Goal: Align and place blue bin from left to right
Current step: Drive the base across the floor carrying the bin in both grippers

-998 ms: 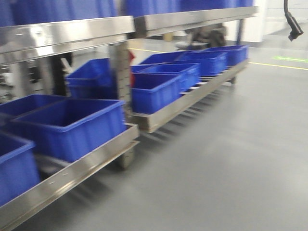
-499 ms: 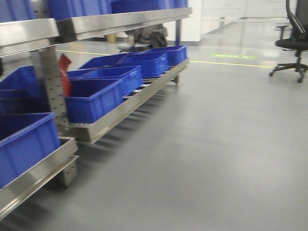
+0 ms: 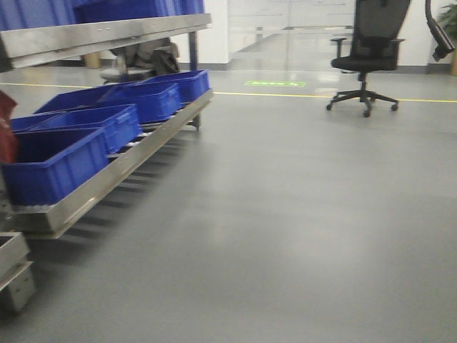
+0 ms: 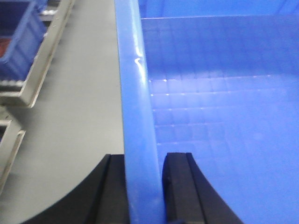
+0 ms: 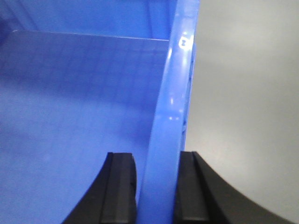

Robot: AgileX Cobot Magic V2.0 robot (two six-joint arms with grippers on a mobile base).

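I hold an empty blue bin by two opposite rims. In the left wrist view my left gripper (image 4: 142, 196) is shut on the bin's left rim (image 4: 135, 93), with the bin floor (image 4: 224, 107) to its right. In the right wrist view my right gripper (image 5: 156, 196) is shut on the right rim (image 5: 173, 93), with the bin's inside (image 5: 70, 102) to its left. The held bin and both grippers are out of the front view. Several other blue bins (image 3: 50, 161) sit in a row on the low steel rack (image 3: 107, 175) at the left.
Bare grey floor (image 3: 285, 214) fills the middle and right. A black office chair (image 3: 368, 57) stands at the back right in front of a yellow floor line. An upper steel shelf (image 3: 107, 32) carries more blue bins. A second rack's corner (image 3: 14, 268) shows at bottom left.
The front view has swung to the right: the racks slid left and partly out of frame, and the office chair and open floor came into view.
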